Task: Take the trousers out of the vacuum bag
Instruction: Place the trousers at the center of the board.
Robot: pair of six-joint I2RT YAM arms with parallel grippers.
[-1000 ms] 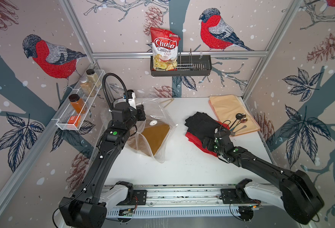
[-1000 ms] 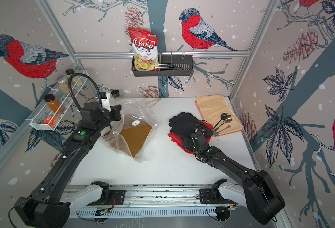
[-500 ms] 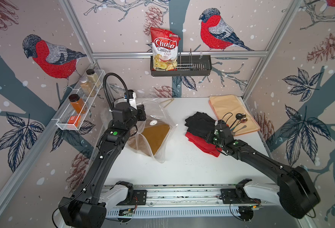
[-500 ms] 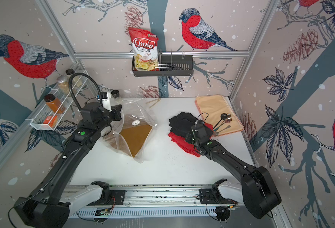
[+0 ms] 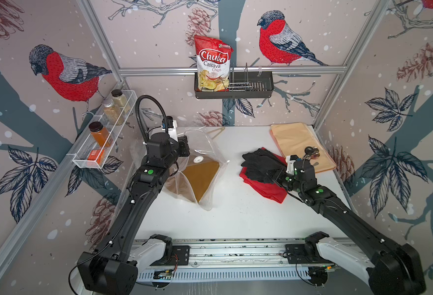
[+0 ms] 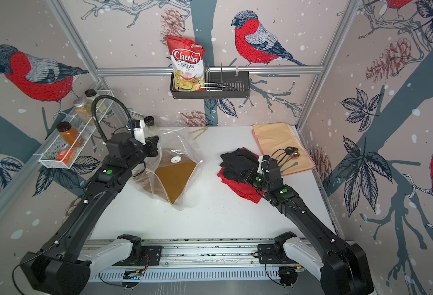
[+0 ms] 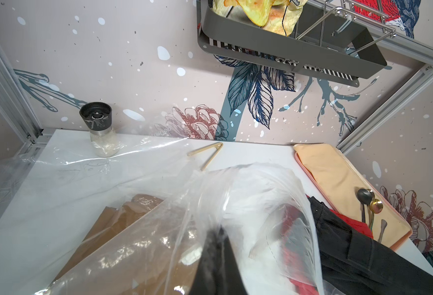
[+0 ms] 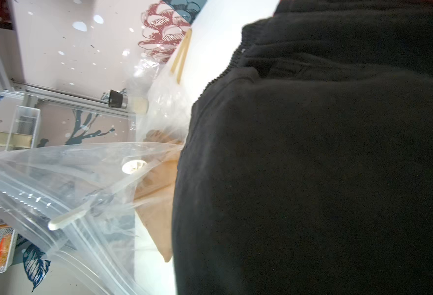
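Both top views show the left hand [image 5: 185, 152] clenched on the raised vacuum bag [image 5: 211, 157]. Low over the white bench [image 5: 235, 219], the right hand [image 5: 274, 176] pinches black trousers [image 5: 258, 161] atop red trousers [image 5: 267, 190].

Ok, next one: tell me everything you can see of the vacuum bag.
The bag is clear, crinkly plastic with a round white valve and a white slider on its zip track. It lies on the table with its upper part lifted, pinched in the shut left end effector. Brown trousers lie inside, showing through the plastic.
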